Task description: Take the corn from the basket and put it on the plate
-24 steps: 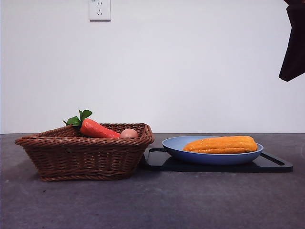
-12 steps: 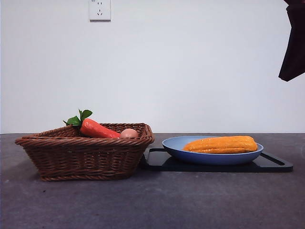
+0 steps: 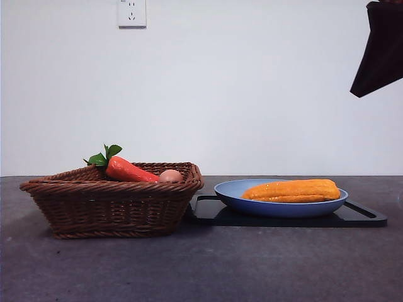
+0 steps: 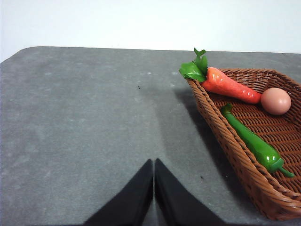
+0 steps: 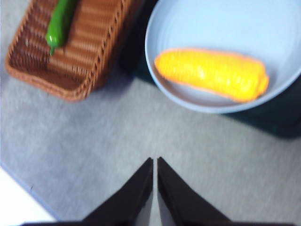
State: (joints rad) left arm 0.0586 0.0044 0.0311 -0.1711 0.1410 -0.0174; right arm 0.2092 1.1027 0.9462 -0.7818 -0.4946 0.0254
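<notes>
front: we see only a dark arm tip [image 3: 380, 50], cut by the top corner | green pepper [image 4: 251, 140] hidden behind the basket [image 3: 113, 204] wall | right wrist: blurred, plate [image 5: 188, 101] cut at the edge

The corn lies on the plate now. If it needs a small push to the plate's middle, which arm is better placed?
Right, probably. The right gripper, jaws shut, looks down at the corn on the plate. The left gripper faces bare table beside the basket, and the plate is out of its view.
</notes>
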